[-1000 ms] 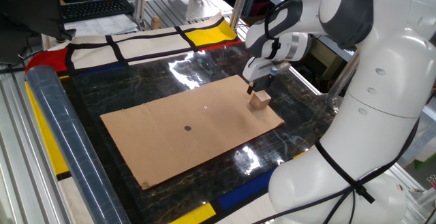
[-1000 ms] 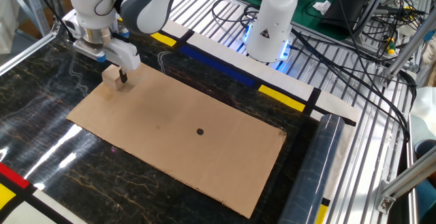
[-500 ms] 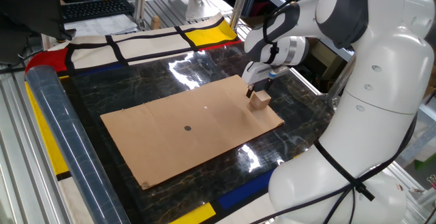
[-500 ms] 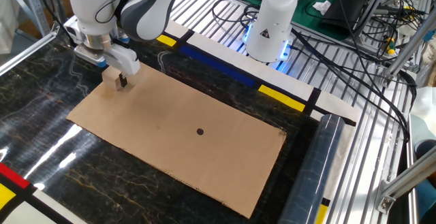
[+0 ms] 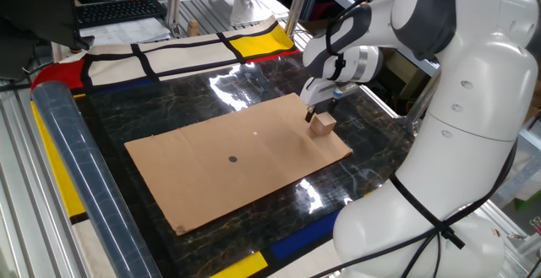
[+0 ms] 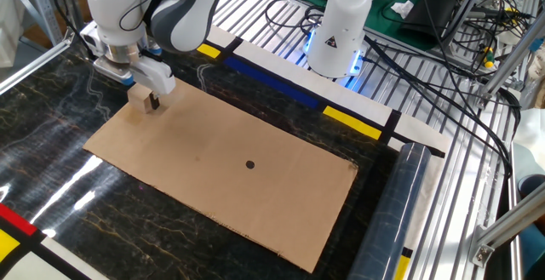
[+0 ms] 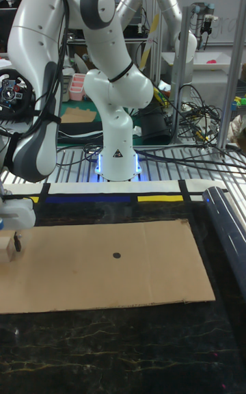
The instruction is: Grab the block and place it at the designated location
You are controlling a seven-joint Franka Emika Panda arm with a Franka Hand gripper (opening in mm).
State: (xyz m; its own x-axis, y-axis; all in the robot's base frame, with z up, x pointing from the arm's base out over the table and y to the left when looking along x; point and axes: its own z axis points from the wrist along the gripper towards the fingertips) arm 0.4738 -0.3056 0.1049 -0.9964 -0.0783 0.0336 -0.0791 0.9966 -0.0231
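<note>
While straddling the block (image 5: 321, 123), gripper (image 5: 314, 114) low over it; jaws apart; dot (image 5: 233, 159) well away across the cardboard (image 5: 211, 177).

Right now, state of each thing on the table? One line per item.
gripper: low over the block, fingers beside it; open.
block: resting flat on the cardboard sheet near its corner, not lifted.
black dot: uncovered, nothing on it.
cardboard sheet: lying flat on the dark tabletop.
</note>
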